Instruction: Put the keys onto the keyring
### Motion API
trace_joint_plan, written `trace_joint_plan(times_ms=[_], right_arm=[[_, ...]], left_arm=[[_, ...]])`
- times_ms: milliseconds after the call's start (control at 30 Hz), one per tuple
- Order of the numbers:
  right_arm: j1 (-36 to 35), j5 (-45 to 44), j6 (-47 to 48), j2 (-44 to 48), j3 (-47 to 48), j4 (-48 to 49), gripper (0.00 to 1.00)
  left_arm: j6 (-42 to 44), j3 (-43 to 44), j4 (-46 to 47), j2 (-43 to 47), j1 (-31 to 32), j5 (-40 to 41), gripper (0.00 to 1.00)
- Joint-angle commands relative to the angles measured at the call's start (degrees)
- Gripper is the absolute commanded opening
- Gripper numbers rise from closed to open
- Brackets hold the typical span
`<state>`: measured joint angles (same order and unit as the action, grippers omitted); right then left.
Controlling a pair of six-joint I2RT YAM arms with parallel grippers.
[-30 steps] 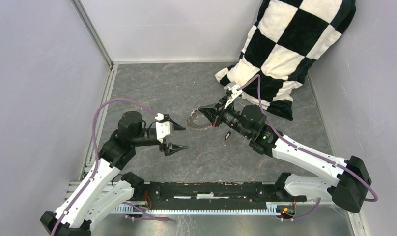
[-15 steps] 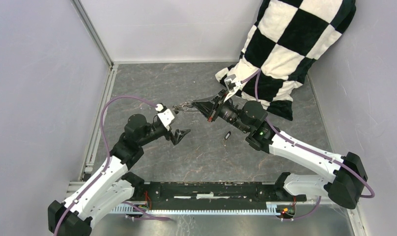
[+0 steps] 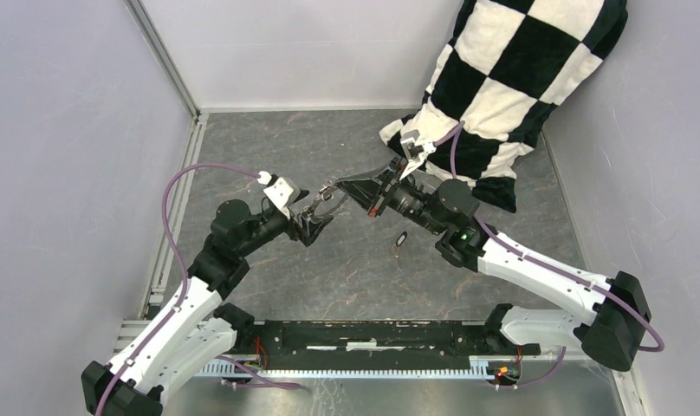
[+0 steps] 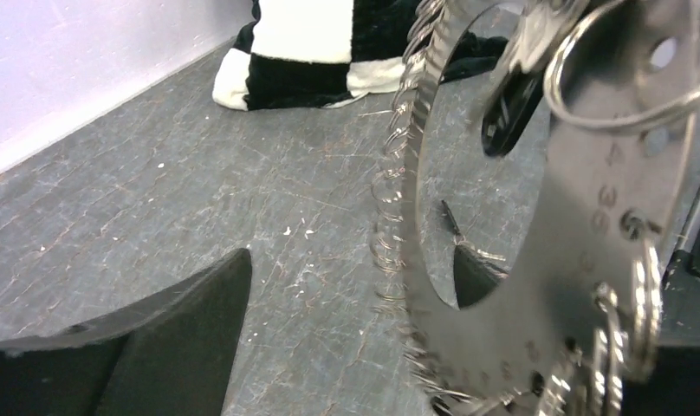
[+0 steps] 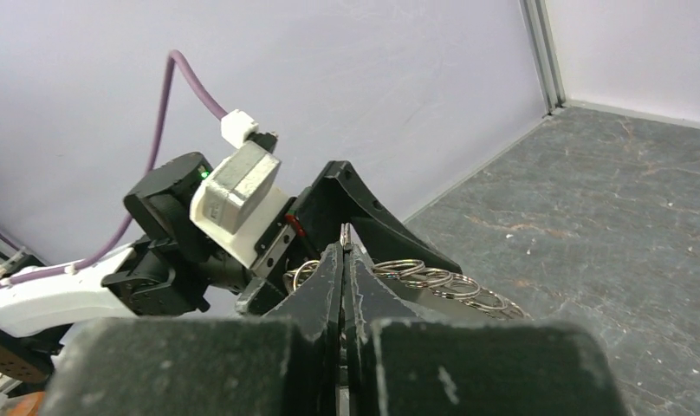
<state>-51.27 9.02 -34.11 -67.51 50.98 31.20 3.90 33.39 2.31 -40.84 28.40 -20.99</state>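
Note:
The keyring (image 3: 327,194), a flat metal ring edged with small split rings, hangs above the table between both grippers. My right gripper (image 3: 340,185) is shut on its rim, and the right wrist view shows the thin metal edge pinched at the fingertips (image 5: 343,247) with split rings (image 5: 433,279) beside them. My left gripper (image 3: 316,212) is open. In the left wrist view the keyring (image 4: 572,243) fills the right half, between the spread fingers (image 4: 191,338). One small black-headed key (image 3: 401,238) lies on the table. The second key hangs on the keyring.
A black-and-white checkered pillow (image 3: 520,78) leans in the back right corner and also shows in the left wrist view (image 4: 329,43). Pale walls close the table at the left, back and right. A black rail (image 3: 372,334) runs along the near edge.
My right gripper lifted the keyring a little higher. My left gripper swung toward the back until its open fingers straddle the ring.

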Motion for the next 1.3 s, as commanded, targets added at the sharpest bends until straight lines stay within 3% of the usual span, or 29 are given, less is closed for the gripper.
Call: trace_joint_plan(times_ms=[0, 233, 300, 433, 533, 633, 700, 800, 900, 1000, 1033, 1133, 1267], right_arm=[[0.0, 0.1, -1.5, 3.8, 0.2, 6.8, 0.0], [0.1, -1.9, -0.1, 5.3, -0.3, 4.8, 0.0], [0.1, -2.5, 0.3, 5.5, -0.8, 4.0, 0.0], [0.1, -4.0, 0.7, 5.9, -2.6, 2.2, 0.0], [0.2, -7.5, 5.2, 7.4, -2.9, -3.8, 0.08], [0.9, -11.5, 13.4, 9.1, -1.8, -12.5, 0.35], [1.2, -13.8, 21.4, 9.1, 2.3, -22.1, 0.49], [1.4, -7.8, 30.4, 8.5, 8.3, -30.7, 0.69], [1.5, 0.2, 34.8, 4.8, 16.1, -38.5, 0.82], [1.4, 6.4, 34.3, 2.2, 18.5, -37.9, 0.89], [1.3, 8.8, 32.1, 1.6, 18.2, -36.0, 0.98], [-0.2, 14.3, 29.0, -0.6, 16.2, -31.6, 0.98], [-4.6, 13.6, 32.3, -2.5, 14.2, -29.4, 0.98]], left_arm=[[-2.8, 2.7, 2.0, 0.4, -1.1, -2.7, 0.85], [3.3, 3.5, -1.2, 3.7, -1.6, -15.6, 0.13], [5.9, 4.6, -2.0, 4.3, -1.5, -16.1, 0.03], [11.6, 7.4, -6.7, 5.2, -1.5, -18.2, 0.02], [18.7, 10.5, -13.5, 4.9, -1.5, -19.8, 0.02], [32.2, 13.9, -25.2, 4.1, -1.5, -21.5, 0.02], [40.8, 15.7, -32.1, 3.6, -1.5, -20.5, 0.02], [54.3, 17.6, -41.6, 2.8, -1.5, -18.1, 0.02], [67.1, 17.4, -46.1, 2.3, -1.5, -15.8, 0.02], [76.9, 18.0, -48.4, 0.6, -1.5, -14.0, 0.02], [78.8, 18.3, -48.9, -0.1, -1.5, -13.5, 0.02], [81.0, 19.3, -49.0, -2.3, -1.5, -12.2, 0.02], [69.5, 24.4, -49.3, -7.1, -1.5, -14.3, 0.02]])
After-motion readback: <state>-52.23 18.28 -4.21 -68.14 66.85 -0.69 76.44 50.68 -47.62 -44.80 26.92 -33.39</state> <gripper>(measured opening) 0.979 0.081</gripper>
